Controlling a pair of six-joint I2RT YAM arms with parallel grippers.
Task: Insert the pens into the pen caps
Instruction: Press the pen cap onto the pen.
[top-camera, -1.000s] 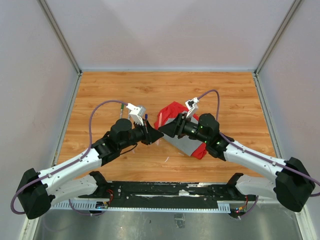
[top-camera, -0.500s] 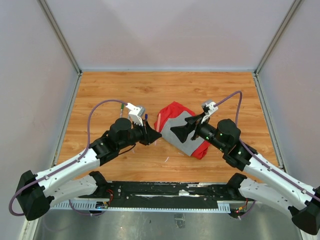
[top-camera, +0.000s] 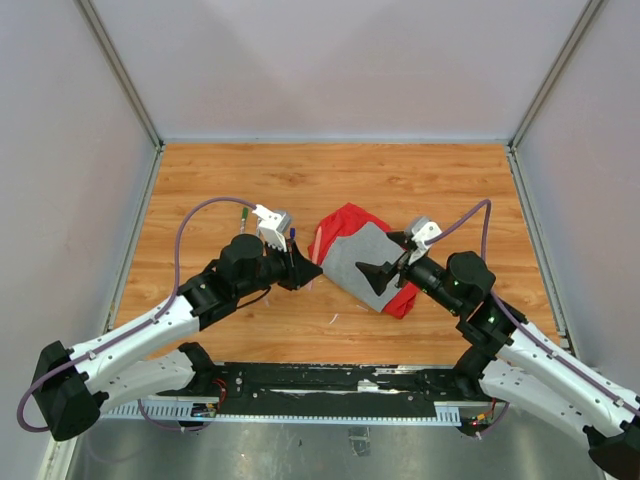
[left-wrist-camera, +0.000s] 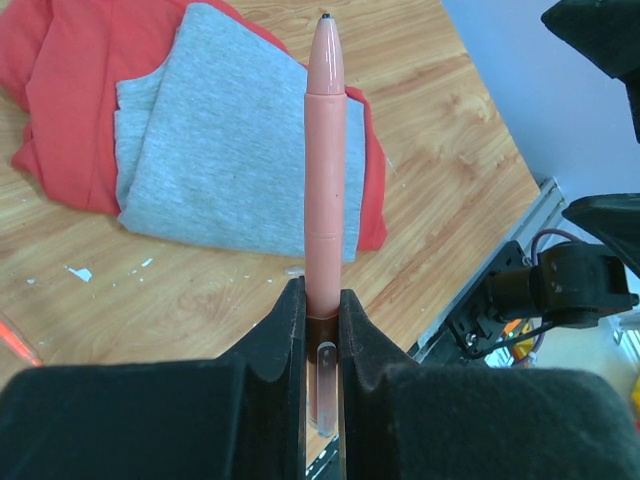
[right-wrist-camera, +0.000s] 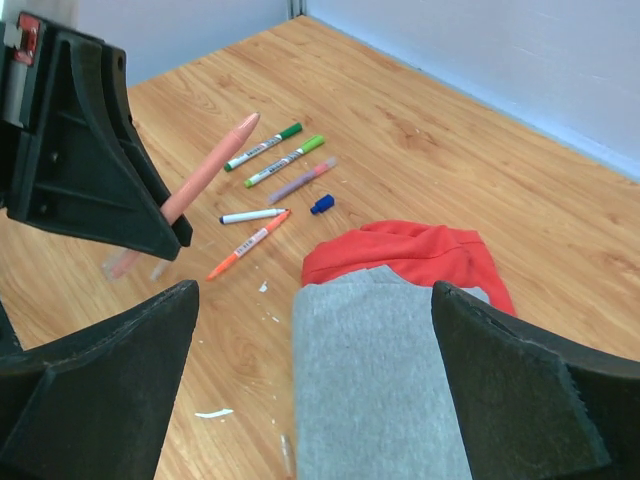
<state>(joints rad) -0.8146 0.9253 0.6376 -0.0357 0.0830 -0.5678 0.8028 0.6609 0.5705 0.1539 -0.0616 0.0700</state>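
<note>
My left gripper (left-wrist-camera: 322, 300) is shut on the lower end of a pink pen (left-wrist-camera: 324, 170), which sticks straight out over the red-and-grey cloth (left-wrist-camera: 230, 150). The right wrist view shows the same pink pen (right-wrist-camera: 210, 165) slanting up from the left gripper (right-wrist-camera: 175, 225). Several more pens lie on the wood behind it: two green (right-wrist-camera: 262, 146), a purple one (right-wrist-camera: 300, 181), a white one (right-wrist-camera: 252, 215) and an orange one (right-wrist-camera: 250, 243). A blue pen cap (right-wrist-camera: 321, 204) lies beside them. My right gripper (right-wrist-camera: 315, 380) is wide open and holds nothing, high over the cloth's grey side.
The folded red-and-grey cloth (top-camera: 360, 260) lies mid-table between the two arms. Small white scraps (right-wrist-camera: 212, 412) and a short clear tube (right-wrist-camera: 288, 455) lie on the wood by the cloth's edge. Grey walls (top-camera: 90, 150) close in the table on three sides.
The right gripper has opened wide and drawn back to the right, away from the left gripper. The left arm has stayed in place with the pink pen in its grip.
</note>
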